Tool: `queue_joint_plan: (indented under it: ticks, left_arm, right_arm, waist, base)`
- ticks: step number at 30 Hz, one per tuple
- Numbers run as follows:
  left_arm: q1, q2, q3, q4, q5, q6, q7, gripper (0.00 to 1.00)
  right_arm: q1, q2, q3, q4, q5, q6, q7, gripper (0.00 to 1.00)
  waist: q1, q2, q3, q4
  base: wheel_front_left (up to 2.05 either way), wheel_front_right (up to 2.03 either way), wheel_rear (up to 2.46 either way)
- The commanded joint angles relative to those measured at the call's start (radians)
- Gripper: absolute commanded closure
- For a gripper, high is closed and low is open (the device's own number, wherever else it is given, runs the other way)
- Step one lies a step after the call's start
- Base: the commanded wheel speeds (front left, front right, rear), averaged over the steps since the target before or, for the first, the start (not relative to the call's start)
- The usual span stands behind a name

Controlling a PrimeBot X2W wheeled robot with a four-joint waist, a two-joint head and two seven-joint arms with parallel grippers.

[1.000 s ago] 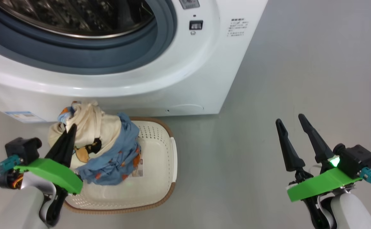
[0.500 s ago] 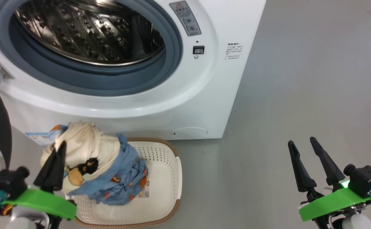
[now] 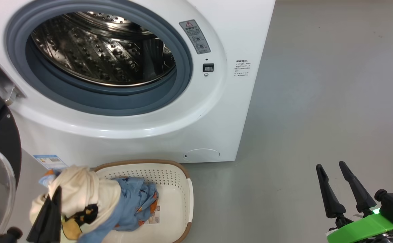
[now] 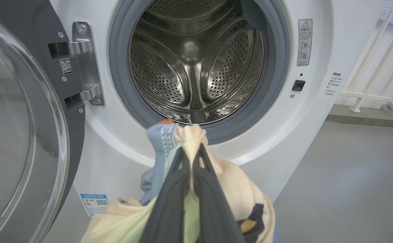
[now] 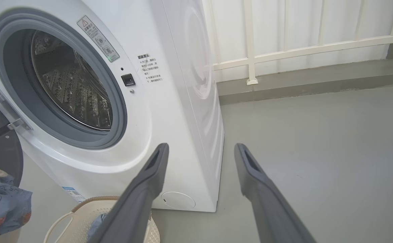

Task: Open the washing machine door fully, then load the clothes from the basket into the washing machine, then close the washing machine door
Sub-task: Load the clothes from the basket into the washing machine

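White panelling formed the washing machine (image 3: pixel 223 111), which we recorded standing on the grey floor (image 3: pixel 317 101) with its perforated steel drum (image 4: pixel 193 67) exposed inside the grey gasket (image 3: pixel 183 84). The washing machine door (image 4: pixel 17 135) stood swung open on the robot's left. Its clear bowl window faced the left wrist camera and its metal hinge (image 4: pixel 85 64) was visible on the front panel.

The basket (image 3: pixel 169 177) sat on the floor just in front of the machine, below the drum opening. We noted the clothes (image 3: pixel 81 195) gathered over the basket's left end: the cream panel was raised above the rim, while the blue printed fabric trailed down into the basket. In the left wrist view the top of the bundle overlapped the lower edge of the gasket.

The left end effector (image 4: pixel 193 152) was clamped narrow on the upper fold of the clothes, with fabric pinched between its fingers. The right end effector (image 3: pixel 330 166) hung well apart on the robot's right, above the floor, fingers spread wide and empty.

A round cover (image 3: pixel 201 154) and a blue energy label (image 3: pixel 49 161) marked the machine's lower front.
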Motion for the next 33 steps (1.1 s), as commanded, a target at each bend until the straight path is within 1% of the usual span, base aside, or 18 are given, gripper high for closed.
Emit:
queue_joint_plan:
  ticks: [1,7,18,24,28,33]
  left_arm:
    - [-0.009,0.015,0.046,-0.038,0.013,-0.003,-0.009,1.00]
    - [0.028,-0.007,0.068,-0.085,0.025,-0.003,-0.009,1.00]
    - [-0.010,-0.003,0.067,-0.093,0.017,-0.003,-0.009,1.00]
    - [-0.103,0.015,0.043,-0.086,-0.009,-0.003,-0.009,1.00]
    - [-0.190,0.042,0.017,-0.068,-0.034,-0.003,-0.009,1.00]
    - [-0.368,0.087,-0.027,0.013,-0.079,-0.003,-0.009,1.00]
  right_arm:
    - [0.003,-0.016,0.015,-0.028,0.006,0.002,-0.005,0.00]
    - [0.004,-0.012,0.007,-0.035,0.002,0.002,-0.005,0.00]
    - [-0.004,-0.003,0.009,-0.040,-0.006,0.002,-0.005,0.00]
    - [-0.022,0.012,0.015,-0.046,-0.015,0.002,-0.005,0.00]
    - [-0.045,0.025,0.024,-0.048,-0.023,0.002,-0.005,0.00]
    - [-0.078,0.044,0.034,-0.049,-0.032,0.002,-0.005,0.00]
  waist:
    - [0.0000,0.0000,0.000,0.000]
    - [0.0000,0.0000,0.012,0.002]
    - [0.0000,0.0000,0.030,0.004]
    - [0.0000,0.0000,0.061,0.002]
    - [0.0000,0.0000,0.090,-0.005]
    - [0.0000,0.0000,0.140,-0.019]
  base:
    - [0.00,0.00,0.00]
    - [0.00,0.00,0.00]
    - [0.00,0.00,0.00]
    - [0.00,0.00,0.00]
    - [0.00,0.00,0.00]
    - [0.00,0.00,0.00]
